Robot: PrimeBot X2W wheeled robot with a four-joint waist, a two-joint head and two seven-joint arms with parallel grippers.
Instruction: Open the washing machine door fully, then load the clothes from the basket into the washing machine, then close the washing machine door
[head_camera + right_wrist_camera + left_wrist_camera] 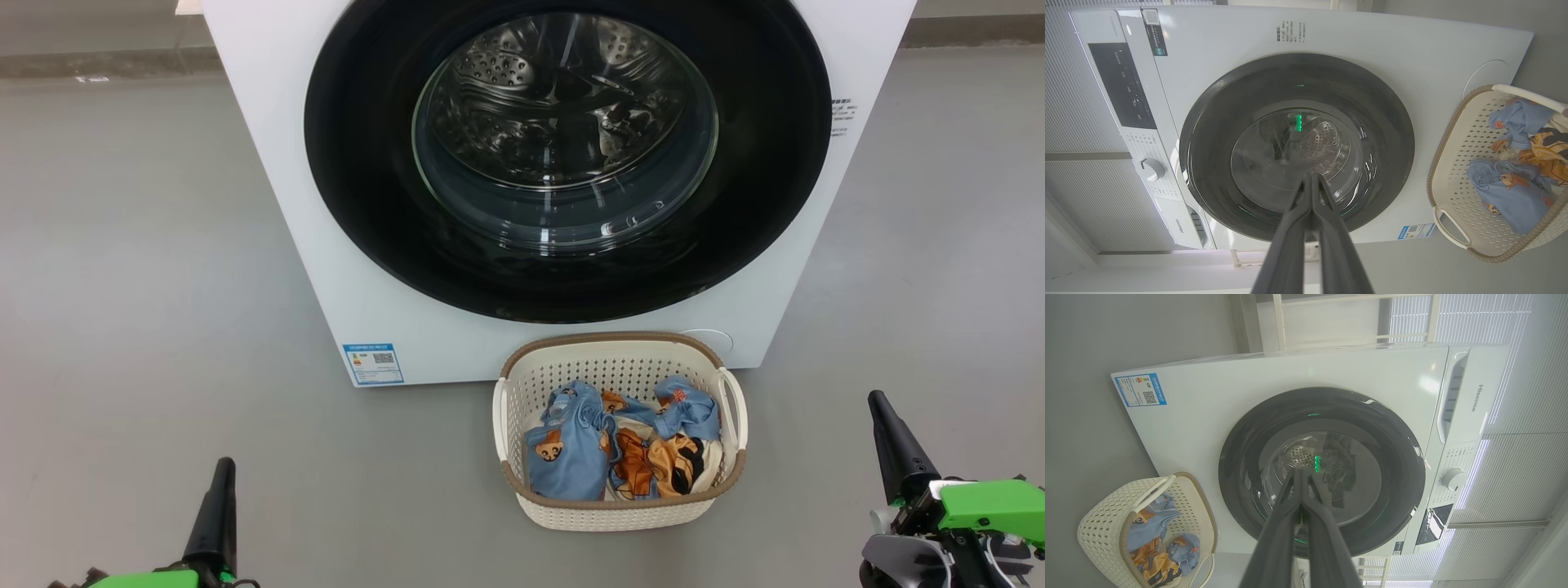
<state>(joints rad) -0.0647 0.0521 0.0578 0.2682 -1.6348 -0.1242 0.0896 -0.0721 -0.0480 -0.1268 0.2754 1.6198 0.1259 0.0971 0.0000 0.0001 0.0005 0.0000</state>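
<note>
Head view: the washing machine door (pixel 567 139) sits shut on the washing machine (pixel 277 204). The basket (pixel 612 337) stands on the floor (pixel 122 286) just before it, clothes (pixel 571 449) inside, probably for short reaches. Nearer, the left tool (pixel 222 474) and right tool (pixel 882 408) hover with fingers pressed together, empty.

Head camera: I look forward and steeply down, close on the washing machine (pixel 269 204) front, its top cropped, the basket (pixel 612 514) just below it in frame. Wrist cameras: both face the washing machine door (pixel 1241 457) and take in the whole front, rolled sideways in opposite senses. All three views share door and basket.
</note>
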